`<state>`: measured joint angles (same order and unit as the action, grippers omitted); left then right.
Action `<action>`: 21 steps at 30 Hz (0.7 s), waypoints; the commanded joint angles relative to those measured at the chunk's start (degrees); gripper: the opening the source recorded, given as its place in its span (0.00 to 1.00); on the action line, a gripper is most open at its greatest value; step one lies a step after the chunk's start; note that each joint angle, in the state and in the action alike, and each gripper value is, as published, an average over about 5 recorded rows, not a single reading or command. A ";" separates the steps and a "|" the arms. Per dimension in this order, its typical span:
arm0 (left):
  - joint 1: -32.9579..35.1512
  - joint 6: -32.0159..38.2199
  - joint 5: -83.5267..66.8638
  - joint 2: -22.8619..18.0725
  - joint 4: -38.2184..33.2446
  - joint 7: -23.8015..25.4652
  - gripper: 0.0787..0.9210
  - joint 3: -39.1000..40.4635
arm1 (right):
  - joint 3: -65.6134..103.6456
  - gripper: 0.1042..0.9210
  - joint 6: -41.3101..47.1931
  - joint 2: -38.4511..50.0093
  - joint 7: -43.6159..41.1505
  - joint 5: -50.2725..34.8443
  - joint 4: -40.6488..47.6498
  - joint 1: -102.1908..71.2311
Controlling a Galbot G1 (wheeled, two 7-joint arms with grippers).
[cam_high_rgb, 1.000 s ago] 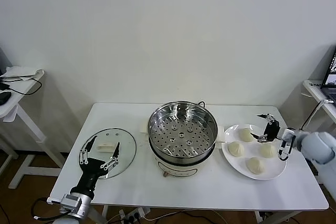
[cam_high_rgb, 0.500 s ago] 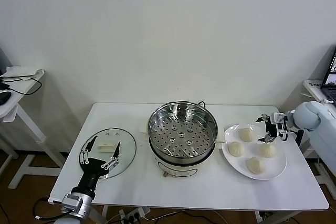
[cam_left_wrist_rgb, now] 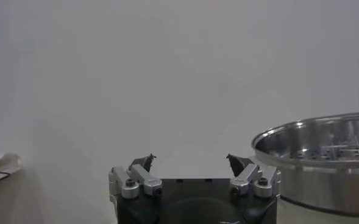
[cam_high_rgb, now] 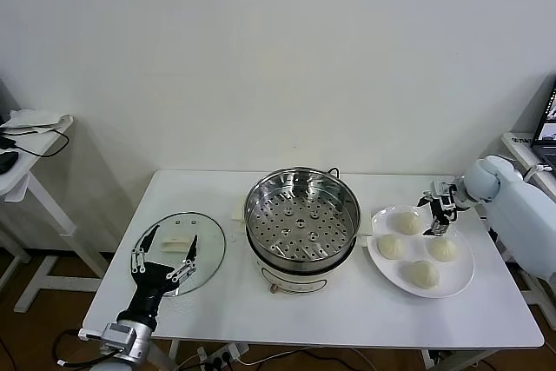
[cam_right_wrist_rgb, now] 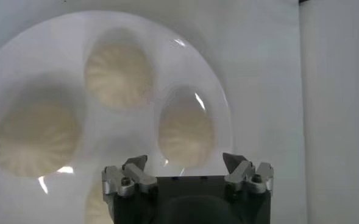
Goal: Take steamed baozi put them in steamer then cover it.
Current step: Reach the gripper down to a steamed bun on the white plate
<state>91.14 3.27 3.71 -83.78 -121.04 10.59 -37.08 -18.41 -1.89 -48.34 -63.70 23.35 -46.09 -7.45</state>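
Observation:
Four cream-white baozi lie on a white plate at the table's right: one at the far side, one on the left, one on the right, one nearest. My right gripper is open and empty above the plate's far edge, between the far and right buns. In the right wrist view the open gripper hovers over one baozi, with others beside it. The steel steamer stands empty at the table's middle. My left gripper is open.
A clear glass lid with a white handle lies flat at the table's left, under my left gripper. The steamer's rim shows in the left wrist view. Side tables stand at the far left and far right.
My right arm has moved down, and its gripper has shifted slightly left over the plate's far edge. The left arm and the buns have not moved.

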 commanded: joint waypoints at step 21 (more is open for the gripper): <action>0.63 0.94 1.88 -0.28 -0.27 -0.13 0.88 0.67 | 6.05 0.88 -2.19 -6.57 0.34 7.95 8.06 -0.23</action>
<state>91.68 4.06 5.29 -83.97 -121.21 10.45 -36.48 -13.30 -3.89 -54.02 -63.32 30.11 -39.10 -7.81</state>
